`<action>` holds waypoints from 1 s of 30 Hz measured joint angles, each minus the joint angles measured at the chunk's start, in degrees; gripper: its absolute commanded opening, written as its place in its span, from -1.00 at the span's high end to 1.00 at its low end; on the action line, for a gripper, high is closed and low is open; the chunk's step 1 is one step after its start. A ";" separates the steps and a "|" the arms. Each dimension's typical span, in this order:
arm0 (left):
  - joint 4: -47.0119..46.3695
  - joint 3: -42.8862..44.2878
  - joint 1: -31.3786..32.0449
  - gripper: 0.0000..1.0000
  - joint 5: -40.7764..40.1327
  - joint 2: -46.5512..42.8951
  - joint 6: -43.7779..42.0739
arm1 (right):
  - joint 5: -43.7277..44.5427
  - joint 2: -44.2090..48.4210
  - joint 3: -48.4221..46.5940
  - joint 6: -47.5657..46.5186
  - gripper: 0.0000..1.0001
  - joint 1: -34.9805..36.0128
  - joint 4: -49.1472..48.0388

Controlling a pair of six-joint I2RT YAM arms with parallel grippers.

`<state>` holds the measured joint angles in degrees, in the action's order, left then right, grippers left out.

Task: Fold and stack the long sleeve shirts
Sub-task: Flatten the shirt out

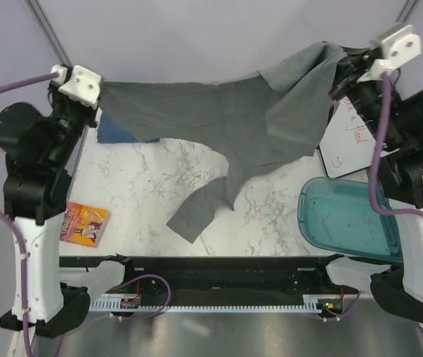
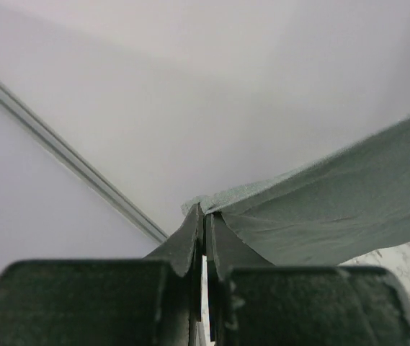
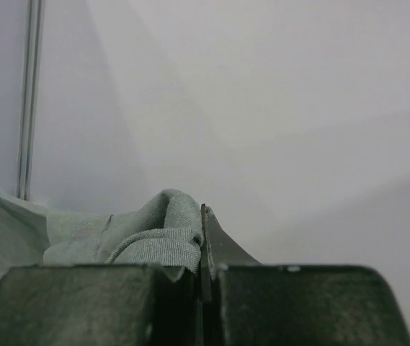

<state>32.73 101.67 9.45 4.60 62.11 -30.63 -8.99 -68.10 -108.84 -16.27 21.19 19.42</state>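
The plain grey long sleeve shirt (image 1: pixel 218 119) hangs stretched across the back of the table, lifted between both arms. My left gripper (image 1: pixel 98 95) is shut on its left edge. In the left wrist view the cloth (image 2: pixel 334 209) runs off to the right from the closed gripper (image 2: pixel 206 214). My right gripper (image 1: pixel 343 74) is shut on a bunched fold at the shirt's right end. The right wrist view has that fold (image 3: pixel 154 231) pinched by the gripper (image 3: pixel 203 214). One sleeve (image 1: pixel 196 212) trails down onto the marble top. A corner of the blue shirt (image 1: pixel 126 132) peeks out beneath the grey one.
A colourful paperback book (image 1: pixel 85 224) lies near the left arm. A teal bin (image 1: pixel 349 219) sits at the right front, with a white card with handwriting (image 1: pixel 345 137) behind it. A black rail (image 1: pixel 218 271) runs along the near edge.
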 measured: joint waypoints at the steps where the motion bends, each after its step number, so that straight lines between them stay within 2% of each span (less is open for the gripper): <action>1: -0.26 0.57 0.02 0.96 0.00 -1.16 0.28 | -0.09 0.07 -1.99 0.44 1.00 0.00 -0.22; 8: -0.72 3.93 0.04 0.97 -0.85 -9.29 1.33 | -1.22 3.56 -9.01 4.04 1.00 0.02 -0.55; 12: -0.74 6.84 0.07 0.96 -1.55 -11.17 1.70 | -3.02 5.53 -11.65 6.08 1.00 0.02 0.15; 18: -1.05 12.92 0.20 0.96 -1.51 -11.15 2.32 | -6.97 3.72 -22.23 9.60 1.00 -0.68 0.98; 26: -1.88 24.63 0.31 0.97 -0.57 -9.49 4.46 | -14.14 4.59 -23.58 16.70 1.00 -8.55 -7.78; 30: -3.10 27.54 0.31 0.97 1.14 -9.75 6.47 | -15.89 6.01 -23.41 18.38 1.00 -12.35 -13.68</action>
<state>29.63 129.21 9.76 5.74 52.36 -24.16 -24.88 -62.08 -132.25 2.11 8.84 5.74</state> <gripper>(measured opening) 0.029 0.013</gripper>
